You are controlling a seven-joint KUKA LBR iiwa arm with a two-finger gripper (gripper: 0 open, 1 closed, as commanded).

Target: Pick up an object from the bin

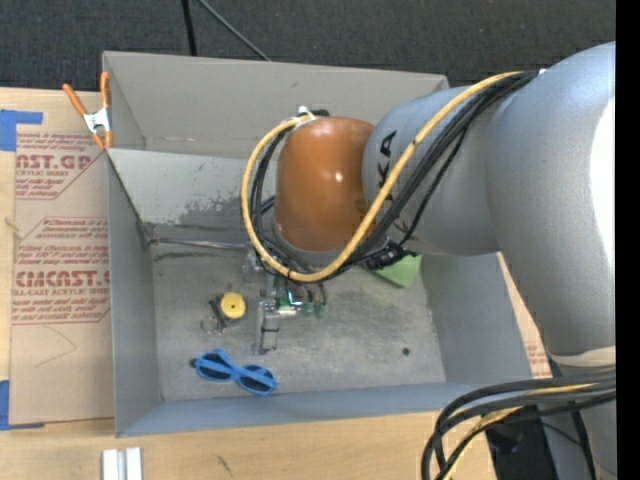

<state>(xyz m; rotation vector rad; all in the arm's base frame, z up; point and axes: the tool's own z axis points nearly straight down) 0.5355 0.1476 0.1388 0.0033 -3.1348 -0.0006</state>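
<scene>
Reading any markings in there? — Ana

Only on the arm [520, 158]: black letters "KA" on the grey housing beside the orange cover [318, 183]. The rest of the word was hidden behind the cables [450, 108]. No writing I could make out on the loose parts. — Raj

What was hidden? — Ana

The green piece [400, 269] at the right of the bin [135, 288] floor was mostly under the arm, only one corner showed, so I couldn't tell its shape. The cover and cable loop also blocked the middle of the back wall. — Raj

Gripper state? — Ana

The gripper [268, 336] hung low over the floor near the middle of the bin. Couldn't tell how far open it was, too small and dark below the wrist. Nothing seen in its grasp. — Raj

Nearest parts? — Ana

A yellow round piece [232, 306] lay just left of the gripper, apart from it. A blue eyeglass-shaped piece [236, 372] lay flat near the front wall, just below and left of the tip, also not touching as far as I could see. — Raj
</scene>
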